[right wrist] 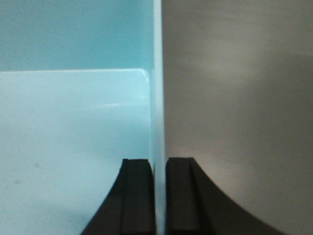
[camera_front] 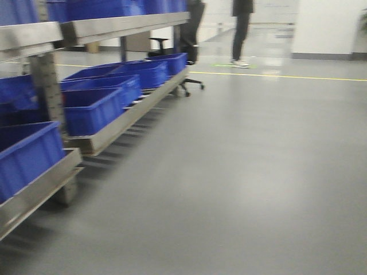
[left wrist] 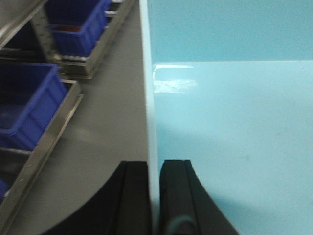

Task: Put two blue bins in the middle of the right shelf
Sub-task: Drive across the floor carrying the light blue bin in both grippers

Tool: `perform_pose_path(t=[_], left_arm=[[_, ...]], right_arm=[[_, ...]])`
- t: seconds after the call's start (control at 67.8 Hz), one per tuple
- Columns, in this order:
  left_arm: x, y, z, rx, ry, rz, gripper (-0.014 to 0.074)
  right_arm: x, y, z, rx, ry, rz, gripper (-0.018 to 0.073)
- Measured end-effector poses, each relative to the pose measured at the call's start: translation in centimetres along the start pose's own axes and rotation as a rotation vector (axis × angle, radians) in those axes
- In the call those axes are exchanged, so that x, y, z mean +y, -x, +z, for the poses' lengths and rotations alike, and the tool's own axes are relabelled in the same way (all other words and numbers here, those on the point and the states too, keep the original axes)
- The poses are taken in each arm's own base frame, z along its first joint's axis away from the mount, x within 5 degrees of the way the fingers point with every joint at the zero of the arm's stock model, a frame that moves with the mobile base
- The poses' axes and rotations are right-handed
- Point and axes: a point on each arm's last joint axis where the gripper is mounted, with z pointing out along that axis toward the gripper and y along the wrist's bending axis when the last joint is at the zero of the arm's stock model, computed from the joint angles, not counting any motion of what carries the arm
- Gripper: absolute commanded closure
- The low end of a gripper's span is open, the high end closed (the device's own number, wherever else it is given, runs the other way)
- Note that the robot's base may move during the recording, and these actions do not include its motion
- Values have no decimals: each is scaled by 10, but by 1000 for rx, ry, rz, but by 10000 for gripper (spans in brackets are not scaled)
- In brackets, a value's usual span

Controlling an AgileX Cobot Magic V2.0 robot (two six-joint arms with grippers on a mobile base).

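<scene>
A pale sky-blue bin [left wrist: 234, 127] fills the right half of the left wrist view, and its smooth inside [right wrist: 73, 127] also fills the left half of the right wrist view. I cannot make out a second one. My left gripper [left wrist: 154, 162] is shut on the bin's left wall [left wrist: 150, 88], one black finger on each side. My right gripper [right wrist: 160, 160] is shut the same way on the bin's right wall [right wrist: 157, 88]. The bin hangs above grey floor. Neither the bin nor the grippers show in the front view. I cannot tell which rack level is the right shelf middle.
Steel racks [camera_front: 132, 112] run along the left, holding several dark blue bins [camera_front: 92, 106]; the nearest rack end [camera_front: 34, 189] is close. The left wrist view shows them too [left wrist: 24, 103]. An office chair [camera_front: 186, 83] and a standing person [camera_front: 242, 28] are far ahead. Grey floor [camera_front: 241, 172] spreads right.
</scene>
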Motion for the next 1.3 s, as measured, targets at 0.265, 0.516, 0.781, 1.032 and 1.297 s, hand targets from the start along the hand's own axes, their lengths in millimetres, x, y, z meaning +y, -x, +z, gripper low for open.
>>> perform_pose_path(t=[0.265,0.516,0.781,1.032,1.297], left_arm=[[0,0,0,0,0,0,707],[0,0,0,0,0,0,707],[0,0,0,0,0,0,707],[0,0,0,0,0,0,707],[0,0,0,1,-2,-1,707]], right_arm=[[0,0,0,0,0,0,721],[0,0,0,2,-1,0,721],[0,0,0,3,-2,0,721],[0,0,0,3,-2,0,721],[0,0,-1,2,-2,1,721]])
